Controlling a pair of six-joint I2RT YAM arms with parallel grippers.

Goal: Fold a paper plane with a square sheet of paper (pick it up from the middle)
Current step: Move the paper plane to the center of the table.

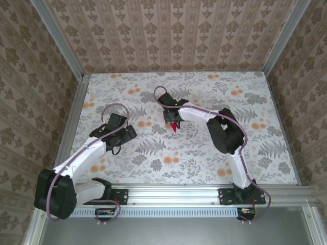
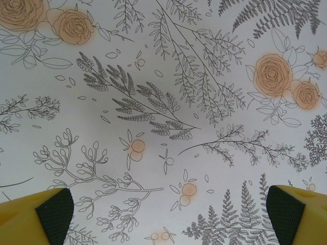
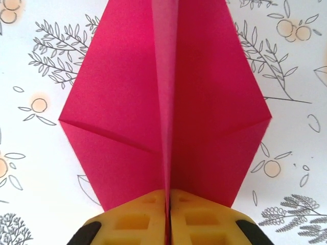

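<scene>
The magenta-red square sheet of paper is folded into a paper plane, a pointed shape with two wings spread either side of a centre crease. My right gripper is shut on that centre crease from the tail end, its yellow fingers pressed together with the fold between them. In the top view the paper plane is a small red tip under the right gripper, at the middle of the table. My left gripper stands open to the left of it, its pads wide apart over bare cloth.
A floral tablecloth covers the table. Patterned walls and metal rails close in the left, back and right sides. The right arm's elbow bends over the middle right of the table.
</scene>
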